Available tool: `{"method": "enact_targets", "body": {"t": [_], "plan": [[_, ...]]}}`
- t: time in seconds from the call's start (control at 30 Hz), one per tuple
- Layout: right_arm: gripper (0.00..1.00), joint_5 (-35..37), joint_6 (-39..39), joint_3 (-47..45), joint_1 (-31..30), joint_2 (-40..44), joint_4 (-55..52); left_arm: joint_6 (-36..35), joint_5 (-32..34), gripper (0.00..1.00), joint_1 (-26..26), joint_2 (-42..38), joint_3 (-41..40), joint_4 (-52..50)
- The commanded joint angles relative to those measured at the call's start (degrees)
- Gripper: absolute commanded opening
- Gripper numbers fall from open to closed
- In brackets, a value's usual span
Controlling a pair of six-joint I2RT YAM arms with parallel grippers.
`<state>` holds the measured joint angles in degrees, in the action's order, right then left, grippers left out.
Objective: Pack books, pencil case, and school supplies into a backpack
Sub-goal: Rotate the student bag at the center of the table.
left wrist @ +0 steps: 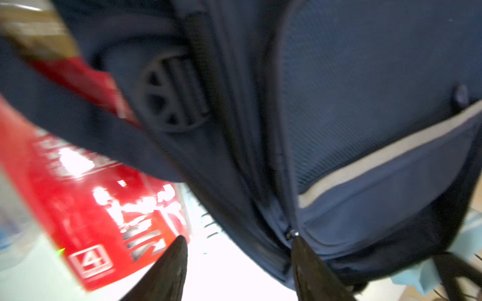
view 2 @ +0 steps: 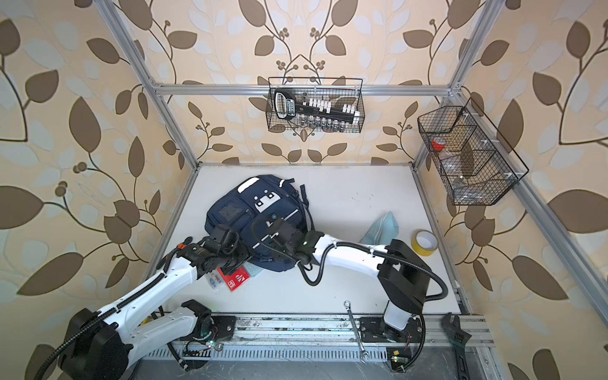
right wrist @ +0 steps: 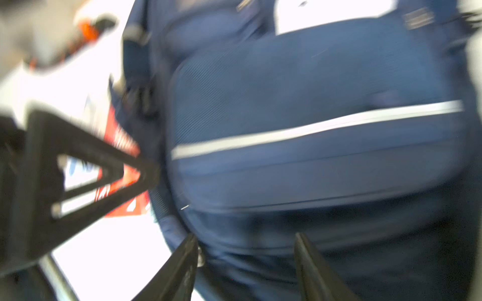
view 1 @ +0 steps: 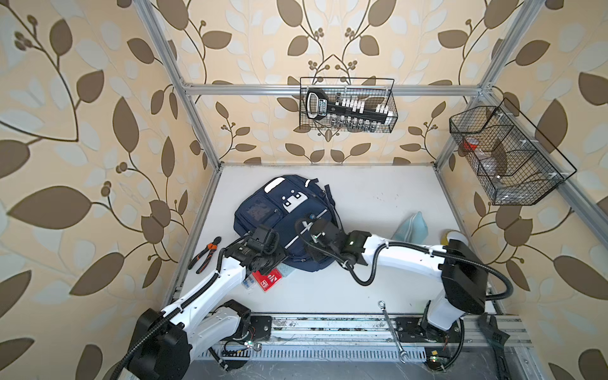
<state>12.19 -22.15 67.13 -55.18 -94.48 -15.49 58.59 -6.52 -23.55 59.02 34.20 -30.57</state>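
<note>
My left claw and right claw gape open at the backpack; booklet and pencil case lie outside, so plenty left.

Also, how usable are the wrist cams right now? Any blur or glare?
Left wrist: motion-blurred in part; glare on the red booklet washes out its print, and the table is blown white. Right wrist: heavier smear; the backpack stripe is streaked and the table is overexposed. Both top views: sharp and evenly lit, but the wide angle splays the frame posts.
</note>
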Motion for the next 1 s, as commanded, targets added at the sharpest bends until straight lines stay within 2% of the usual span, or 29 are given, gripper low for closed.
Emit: {"method": "enact_targets", "body": {"t": [0.0, 0.07, 0.17, 0.2, 0.23, 0.33, 0.43, 0.5, 0.6, 0.63, 0.7, 0.77, 0.8, 0.97], "plan": [[0.60, -0.18, -2.92, -1.92, 3.64, 3.99, 0.01, 0.60, -3.80, 0.65, 0.19, 2.47, 0.97, 4.37], [0.59, -1.03, -1.50, -2.34, 3.54, 5.06, 0.21, 1.42, -3.80, 0.64, 0.19, 3.40, 0.36, 4.42], [0.60, 3.50, -2.57, -1.31, 6.53, 4.18, -4.17, 3.06, -4.25, 0.61, 0.17, 3.46, -1.60, 5.76], [0.60, 1.84, -3.96, -0.94, 9.28, 3.50, -5.22, 3.64, -4.71, 0.60, 0.17, 3.59, -2.40, 6.73], [0.60, -2.90, -4.68, -0.76, 12.50, 2.84, -5.24, 4.13, -5.32, 0.59, 0.17, 4.01, -3.26, 7.95], [0.59, -10.69, -4.26, -0.34, 17.51, -0.01, -2.07, 4.39, -6.52, 0.47, 0.17, 6.40, -3.66, 9.32], [0.53, -17.14, -4.15, 1.64, 19.57, -4.50, 0.08, 4.05, -5.95, 0.41, 0.22, 7.72, -2.74, 8.47], [0.51, -18.11, -4.43, 2.80, 19.58, -6.99, 0.28, 2.90, -3.84, 0.37, 0.26, 8.16, -1.03, 6.33], [0.48, -15.75, -6.07, 3.22, 19.67, -9.83, 0.28, 0.92, -1.51, 0.19, 0.56, 9.28, 1.59, 4.53], [0.43, -14.95, -6.59, 3.03, 19.68, -10.41, 0.14, 0.39, -1.01, 0.14, 0.84, 9.93, 2.22, 4.29], [0.22, -14.40, -7.59, 1.79, 19.87, -10.09, 0.91, -0.67, -0.43, 0.02, 1.75, 11.66, 3.93, 4.00], [0.04, -10.89, -9.26, -0.32, 19.85, -7.40, 1.37, -2.05, 0.62, 0.00, 2.68, 14.29, 5.97, 3.73], [0.00, -9.82, -10.19, -1.50, 20.09, -5.53, 1.80, -2.84, 1.30, 0.00, 3.10, 15.72, 6.89, 4.09], [0.00, -11.45, -16.52, -10.17, 22.19, 8.59, 6.73, -6.10, 4.67, 0.00, 4.43, 25.77, 10.65, 11.35]]}}
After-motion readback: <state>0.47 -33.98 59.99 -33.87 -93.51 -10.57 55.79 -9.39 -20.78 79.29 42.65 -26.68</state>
